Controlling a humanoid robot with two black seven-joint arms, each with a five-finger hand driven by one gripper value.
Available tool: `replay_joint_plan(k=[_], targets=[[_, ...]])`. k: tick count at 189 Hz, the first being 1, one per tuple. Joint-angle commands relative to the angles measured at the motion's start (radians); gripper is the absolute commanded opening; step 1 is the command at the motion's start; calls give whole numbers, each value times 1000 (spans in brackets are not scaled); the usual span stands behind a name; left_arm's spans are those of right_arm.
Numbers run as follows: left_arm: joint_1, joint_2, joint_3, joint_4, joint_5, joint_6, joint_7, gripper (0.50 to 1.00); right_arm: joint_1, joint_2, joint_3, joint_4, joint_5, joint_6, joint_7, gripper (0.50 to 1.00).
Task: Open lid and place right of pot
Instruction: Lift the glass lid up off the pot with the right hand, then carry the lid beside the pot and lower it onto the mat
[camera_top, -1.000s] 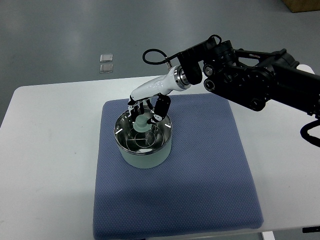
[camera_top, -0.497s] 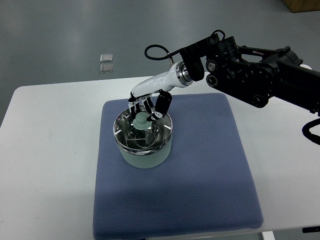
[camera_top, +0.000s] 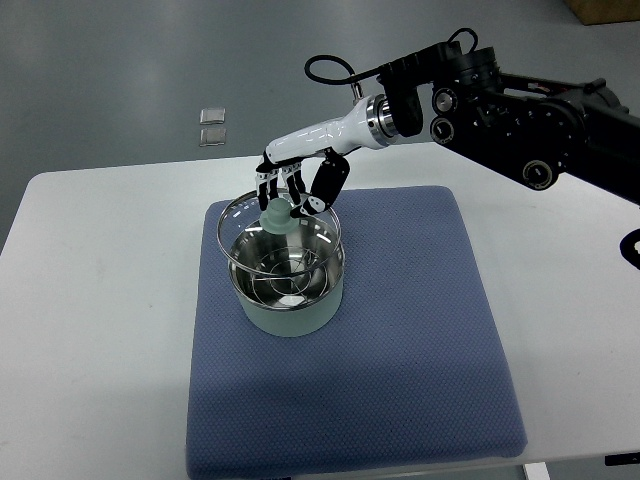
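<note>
Now | right hand (camera_top: 296, 195) pinching lid (camera_top: 280, 240) knob | lid raised just above pot (camera_top: 288, 290)

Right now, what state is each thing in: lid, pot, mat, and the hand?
Lid: lifted off the pot, held by its knob, above the rim.
Pot: uncovered, upright on the mat.
Mat: flat on the table.
Right hand: shut on the lid's knob.
Left hand: not in view.

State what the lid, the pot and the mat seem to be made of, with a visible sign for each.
Lid: clear glass, apparently; the pot shows through it.
Pot: shiny metal inside, mirror reflections; matte pale outer wall, coating unclear.
Mat: blue woven fabric or foam, dotted texture.
</note>
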Motion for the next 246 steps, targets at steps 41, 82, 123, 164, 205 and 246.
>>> replay_joint_plan(k=[41, 82, 123, 164, 205, 246], targets=[[0, 0, 0, 0, 0, 0, 0, 1000, -4, -111, 17, 0, 4, 0, -1, 500], [0, 0, 0, 0, 0, 0, 0, 1000, -24, -176, 19, -3, 7, 0, -1, 500], [0, 0, 0, 0, 0, 0, 0, 1000, -76, -214, 19, -14, 4, 0, -1, 500], [0, 0, 0, 0, 0, 0, 0, 1000, -131, -239, 19, -46, 4, 0, -1, 500], [0, 0, 0, 0, 0, 0, 0, 1000, -199, -240, 20, -69, 7, -15, 1, 500], [0, 0, 0, 0, 0, 0, 0, 1000, -248, -226, 19, -74, 7, -63, 7, 527]])
